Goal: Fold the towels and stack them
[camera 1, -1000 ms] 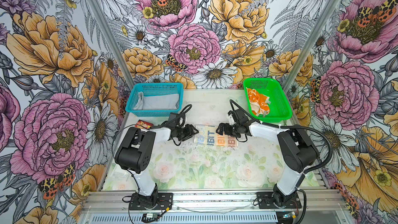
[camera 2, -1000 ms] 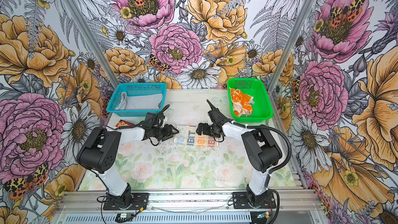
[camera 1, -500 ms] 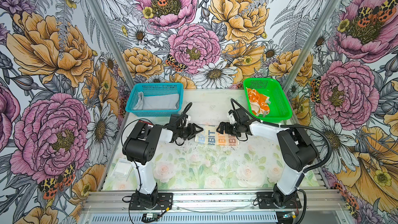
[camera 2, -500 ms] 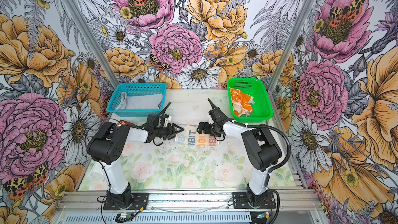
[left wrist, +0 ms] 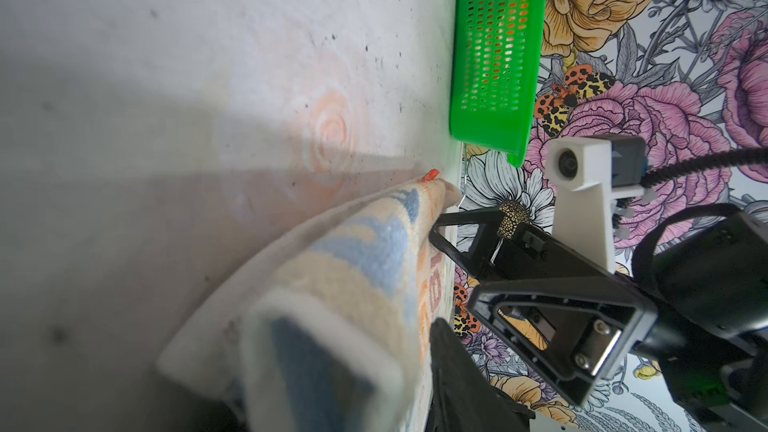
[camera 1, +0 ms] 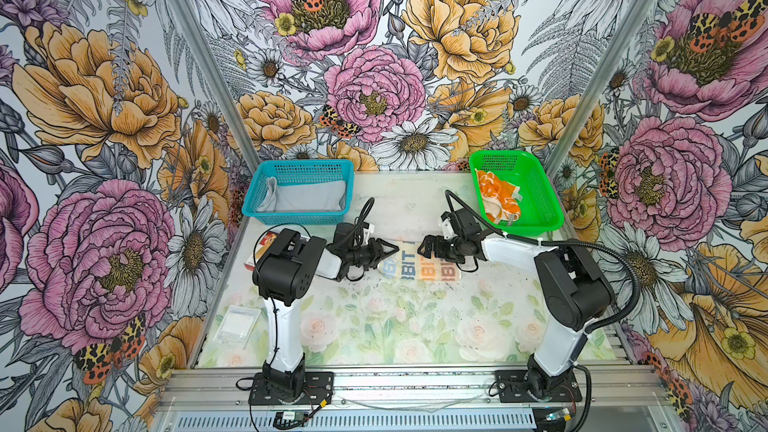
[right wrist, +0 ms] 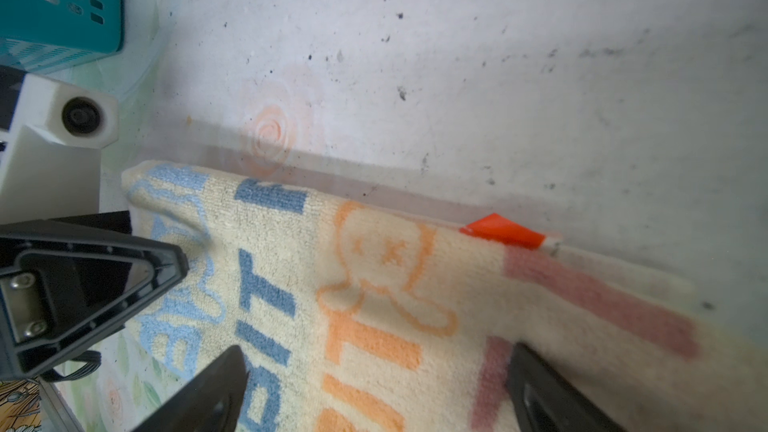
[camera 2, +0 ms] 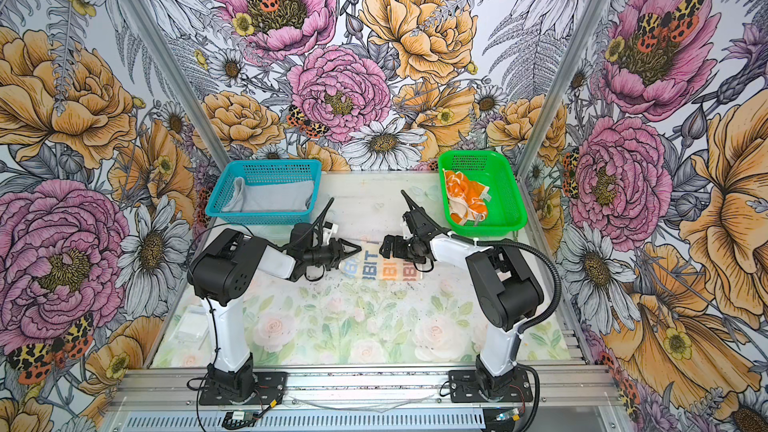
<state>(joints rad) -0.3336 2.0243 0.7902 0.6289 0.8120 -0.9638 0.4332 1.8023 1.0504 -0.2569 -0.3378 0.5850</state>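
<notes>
Table [camera 1: 374, 326]: cream towel [camera 1: 419, 270]; teal basket [camera 1: 303, 166]; green basket [camera 1: 540, 197]

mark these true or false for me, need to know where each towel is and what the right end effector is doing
1. The plain light grey towel lies in the teal mesh plastic basket. True.
2. The small orange towel lies in that teal basket too. False: it lies in the green mesh plastic basket.
3. The cream towel with RABBIT lettering lies on the table between the left end effector and the right end effector. True.
4. The right end effector is shut on the cream towel. False: its jaws stand open over it.
5. The flat white packet is in the green basket. False: it lies on the table beside the left arm's base.
</notes>
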